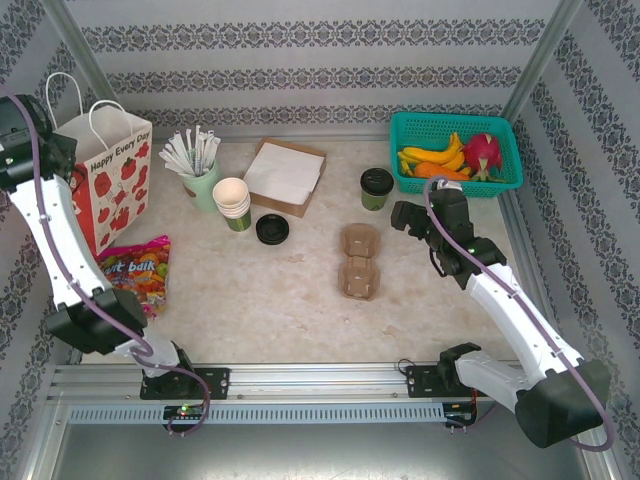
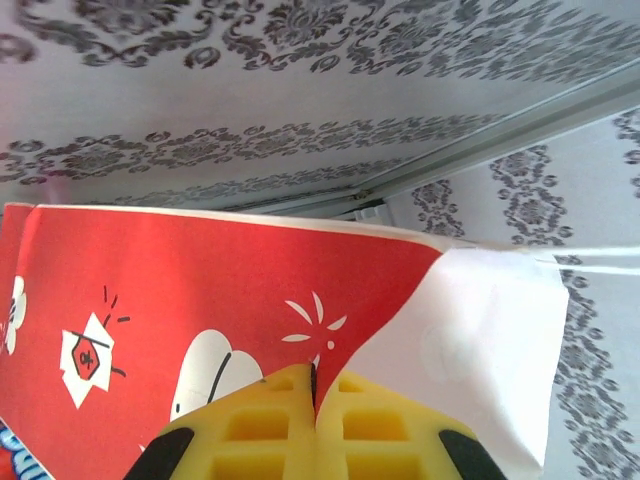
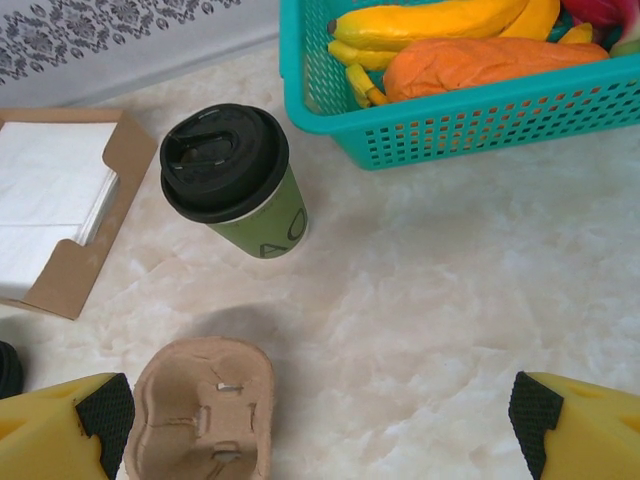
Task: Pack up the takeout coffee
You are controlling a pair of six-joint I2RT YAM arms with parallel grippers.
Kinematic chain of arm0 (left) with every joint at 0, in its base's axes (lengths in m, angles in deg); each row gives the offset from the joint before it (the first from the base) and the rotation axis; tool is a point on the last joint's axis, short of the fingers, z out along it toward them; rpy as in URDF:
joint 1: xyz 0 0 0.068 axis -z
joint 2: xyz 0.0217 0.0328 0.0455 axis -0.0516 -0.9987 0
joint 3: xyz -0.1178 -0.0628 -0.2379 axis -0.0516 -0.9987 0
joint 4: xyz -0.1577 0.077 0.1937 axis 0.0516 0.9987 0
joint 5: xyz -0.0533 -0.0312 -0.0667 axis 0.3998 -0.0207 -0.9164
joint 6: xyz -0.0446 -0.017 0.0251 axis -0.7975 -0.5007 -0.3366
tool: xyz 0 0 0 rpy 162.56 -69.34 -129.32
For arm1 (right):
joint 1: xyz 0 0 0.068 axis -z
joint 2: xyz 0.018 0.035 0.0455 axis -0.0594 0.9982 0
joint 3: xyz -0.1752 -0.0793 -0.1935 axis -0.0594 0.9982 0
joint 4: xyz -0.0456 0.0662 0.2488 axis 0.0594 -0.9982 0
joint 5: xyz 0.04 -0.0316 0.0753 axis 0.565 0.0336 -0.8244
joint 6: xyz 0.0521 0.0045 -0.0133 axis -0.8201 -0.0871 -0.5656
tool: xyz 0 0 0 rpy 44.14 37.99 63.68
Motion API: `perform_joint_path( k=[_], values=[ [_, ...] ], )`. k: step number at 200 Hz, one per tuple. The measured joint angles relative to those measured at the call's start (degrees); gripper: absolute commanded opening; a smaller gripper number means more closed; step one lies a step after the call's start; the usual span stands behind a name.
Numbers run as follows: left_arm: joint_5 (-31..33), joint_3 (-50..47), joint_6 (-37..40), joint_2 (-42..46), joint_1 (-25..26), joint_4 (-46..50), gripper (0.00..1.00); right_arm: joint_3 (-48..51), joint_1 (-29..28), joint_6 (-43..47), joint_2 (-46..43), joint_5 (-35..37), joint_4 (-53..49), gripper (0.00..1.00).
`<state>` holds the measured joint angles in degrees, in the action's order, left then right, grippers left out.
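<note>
1. At the far left of the table, the left gripper (image 2: 315,385) has its yellow fingers pressed together on the top edge of the red-and-white paper gift bag (image 2: 150,290), where the red panel meets the white side fold.
2. That bag stands upright by the left wall, with a candy packet (image 1: 135,270) lying flat in front of it.
3. The right gripper (image 3: 320,430) hangs above the marble tabletop (image 3: 450,300) with its fingers spread wide and nothing between them.
4. The takeout coffee (image 3: 235,180), a green paper cup with a black lid on it, stands upright ahead of the right gripper and apart from it.
5. The cup sits between the cardboard tray of white napkins (image 3: 50,200) and the teal basket (image 3: 450,135) of bananas and other fruit, near the basket's corner but not touching it.
6. A brown pulp cup carrier (image 1: 359,262) lies empty near the table's middle, close to the right gripper's left finger.
7. Further left stand a stack of unlidded paper cups (image 1: 233,203), a loose black lid (image 1: 272,229) just beside it, and a pale green cup of wrapped straws (image 1: 203,185).
</note>
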<state>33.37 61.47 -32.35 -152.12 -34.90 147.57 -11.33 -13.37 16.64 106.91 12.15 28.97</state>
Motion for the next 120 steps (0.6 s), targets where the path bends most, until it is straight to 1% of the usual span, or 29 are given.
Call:
perform_joint_path(
  k=[32,57,91,111,120],
  values=[
    [-0.2,-8.4,0.6,11.1,0.0,1.6,0.0,0.2,0.0,0.0,0.8,-2.1,0.0,0.98],
    [-1.6,-14.7,0.9,19.2,0.0,4.4,0.0,0.6,0.0,-0.2,1.7,-3.3,0.0,0.98],
    [-2.1,-22.1,1.3,29.6,0.1,11.9,0.0,0.6,0.0,-0.2,3.5,-3.8,0.2,0.98],
    [-2.3,-22.9,2.2,34.3,0.5,17.2,0.0,0.6,0.0,-0.2,5.1,-4.2,0.3,0.98],
    [-3.7,-23.5,2.4,36.0,0.9,18.9,0.0,0.6,0.0,-0.2,5.9,-4.4,0.3,0.98]
  ],
)
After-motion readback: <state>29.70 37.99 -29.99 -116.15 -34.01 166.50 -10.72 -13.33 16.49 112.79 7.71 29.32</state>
